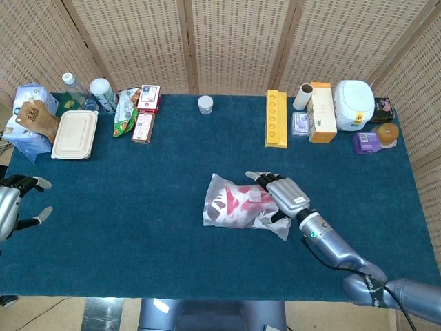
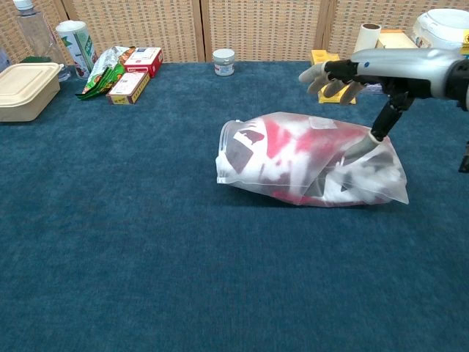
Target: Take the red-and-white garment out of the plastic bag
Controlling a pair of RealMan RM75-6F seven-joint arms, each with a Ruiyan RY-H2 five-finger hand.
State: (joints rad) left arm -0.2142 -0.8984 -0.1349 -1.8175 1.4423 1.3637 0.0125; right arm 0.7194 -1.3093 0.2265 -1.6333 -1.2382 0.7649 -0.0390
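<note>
Task's barely started tbh. The plastic bag (image 1: pixel 248 207) lies flat around the middle of the blue table (image 1: pixel 138 207), and the red-and-white garment (image 2: pixel 293 150) is fully inside it, bunched up, visible thru the clear film. The bag's closure edge looks like it's at the 9 o'clock end, and I can't tell if it's sealed or not.

My right hand (image 1: pixel 282 192) is over the 3 o'clock half of the bag, fingers spread and pointing toward 10 o'clock, nothing in it. In the chest view the fingers float above the bag while the thumb dips down to the film; I think it's touching, but no real grip either way. My left hand (image 1: pixel 12 205) is parked way out at the table's 9 o'clock edge, fingers apart, holding nothing, well apart from the bag.

So done: basically zero, just a hand in position. Left to do, imo: pin or grab the bag, get the opening open, pull the garment out.

Clutter along the 12 o'clock edge, e.g. the yellow tray (image 1: pixel 275 117) and small jar (image 1: pixel 204 104), isn't in the way.
</note>
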